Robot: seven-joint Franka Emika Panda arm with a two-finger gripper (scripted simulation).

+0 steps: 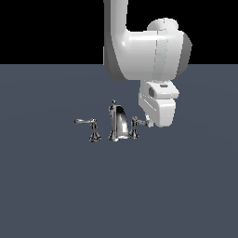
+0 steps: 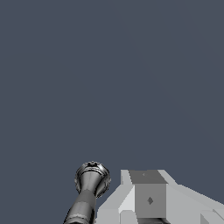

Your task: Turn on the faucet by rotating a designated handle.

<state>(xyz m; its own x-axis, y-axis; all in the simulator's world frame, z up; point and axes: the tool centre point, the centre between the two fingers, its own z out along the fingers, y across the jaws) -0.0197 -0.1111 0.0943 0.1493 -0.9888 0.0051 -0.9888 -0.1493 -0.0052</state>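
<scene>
In the exterior view, the faucet (image 1: 118,124) stands on a flat grey-blue floor (image 1: 56,195). It is small and shiny chrome, with a tall curved spout topped by a knob. On the exterior view's left, a long flat lever (image 1: 86,122) sits on its own post, well apart from the spout. The handle (image 1: 138,122) stands just beside the spout on the exterior view's right, a short lever on a flared post. The white gripper (image 1: 149,123) is at the handle's outer end; whether it touches or how far its fingers are spread cannot be told.

In the wrist view, the handle (image 2: 89,186) shows as a chrome flared post seen end-on, just beside a pale grey finger (image 2: 146,197).
</scene>
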